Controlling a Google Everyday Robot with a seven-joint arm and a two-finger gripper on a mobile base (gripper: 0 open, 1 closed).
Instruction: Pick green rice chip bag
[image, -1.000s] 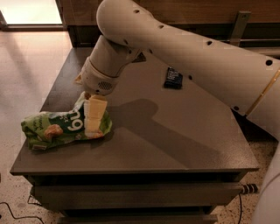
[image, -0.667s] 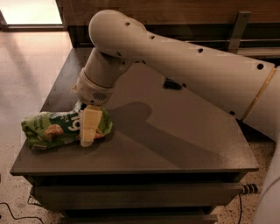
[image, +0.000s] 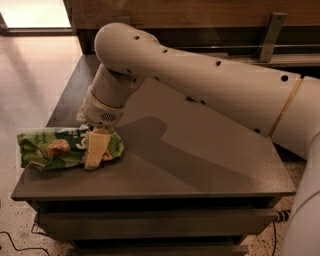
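The green rice chip bag (image: 52, 148) lies flat on the dark grey table (image: 200, 165), near its front left corner. It is light green with a dark green patch, white lettering and a pictured tan rice cake. My gripper (image: 95, 150) hangs from the big white arm (image: 200, 80) and is lowered onto the bag's right end, touching it. The bag's left part sticks out a little past the table's left edge.
The arm stretches across the table's back from the right. A wooden counter with a metal bracket (image: 272, 32) stands behind. The table's front edge (image: 150, 192) is near the bag. Tiled floor (image: 30, 75) lies to the left, with a cable (image: 15, 245) at the bottom left.
The arm has swung left and down, bringing my gripper lower over the bag's right end. The arm now covers the small black thing at the back of the table. The bag has moved slightly left.
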